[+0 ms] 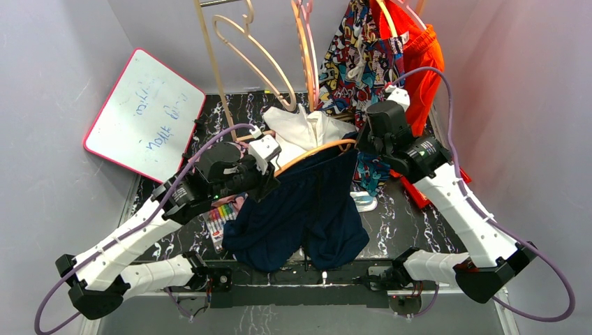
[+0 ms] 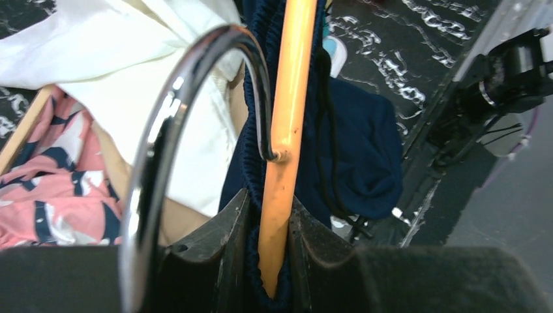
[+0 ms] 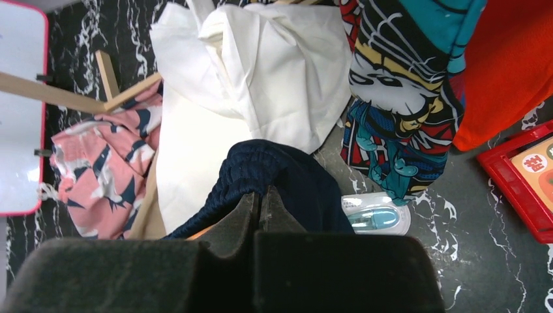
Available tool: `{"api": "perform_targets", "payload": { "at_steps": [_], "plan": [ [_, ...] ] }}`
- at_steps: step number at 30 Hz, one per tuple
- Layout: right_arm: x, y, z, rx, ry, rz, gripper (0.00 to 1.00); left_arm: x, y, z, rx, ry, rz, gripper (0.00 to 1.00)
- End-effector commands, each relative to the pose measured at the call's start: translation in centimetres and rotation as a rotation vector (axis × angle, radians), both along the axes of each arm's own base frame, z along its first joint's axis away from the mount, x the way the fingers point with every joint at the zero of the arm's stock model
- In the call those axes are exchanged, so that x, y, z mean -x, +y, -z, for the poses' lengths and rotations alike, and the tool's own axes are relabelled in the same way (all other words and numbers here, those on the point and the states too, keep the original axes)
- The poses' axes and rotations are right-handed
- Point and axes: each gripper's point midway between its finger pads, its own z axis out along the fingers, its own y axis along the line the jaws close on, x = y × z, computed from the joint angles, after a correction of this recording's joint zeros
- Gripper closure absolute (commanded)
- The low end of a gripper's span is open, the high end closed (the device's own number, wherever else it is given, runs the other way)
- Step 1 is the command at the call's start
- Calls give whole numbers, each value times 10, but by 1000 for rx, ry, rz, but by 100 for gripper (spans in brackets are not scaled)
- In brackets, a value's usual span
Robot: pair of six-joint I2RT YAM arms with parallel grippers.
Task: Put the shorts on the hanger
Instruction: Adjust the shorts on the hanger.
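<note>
Shorts [image 1: 300, 209] hang over the hanger [image 1: 314, 149], held up in the air. My left jaws squeeze the hanger bar and my right jaws pinch the waistband [image 3: 261, 166] tight. Next, I think, I need to pull the waistband straight, then let go.

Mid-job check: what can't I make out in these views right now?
- Top view: right end of the hanger, behind the right claw.
- Right wrist view: how far the hanger sits inside the shorts; fabric covers it.
- Left wrist view: free end of the metal hook, cut off at the bottom edge.
- Top view: whiteboard writing, too faint.
</note>
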Motion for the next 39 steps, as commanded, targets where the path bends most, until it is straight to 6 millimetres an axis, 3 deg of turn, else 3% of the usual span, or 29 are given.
{"api": "perform_targets", "payload": {
  "at_steps": [1,3,7,13,18,20,23,27,29,33,39],
  "plan": [
    [-5,20,-52,-208,-137,21,100,10,-31,-28,194,0,95,100],
    [-11,24,-48,-199,-131,22,100,14,-38,-31,231,24,119,100],
    [-9,53,-41,-254,-80,-73,100,10,-46,-26,249,62,97,100],
    [13,95,-41,-296,-68,-214,100,-4,-51,-21,230,54,42,100],
    [30,118,-49,-352,-76,-340,100,-8,-59,-21,230,41,50,100],
    [33,119,-51,-341,-91,-360,100,-10,-59,-18,220,35,44,100],
    [35,104,-50,-260,-144,-373,100,-8,-50,-16,203,8,43,100],
    [53,87,-51,-181,-258,-485,100,14,-34,-21,208,-60,129,100],
    [66,77,-59,-173,-315,-533,92,24,-26,-24,218,-100,169,100],
    [83,62,-66,-127,-360,-589,59,38,-11,-31,218,-157,211,100],
    [106,47,-91,-85,-447,-678,36,56,-6,-36,219,-166,293,100]
  ]
}}
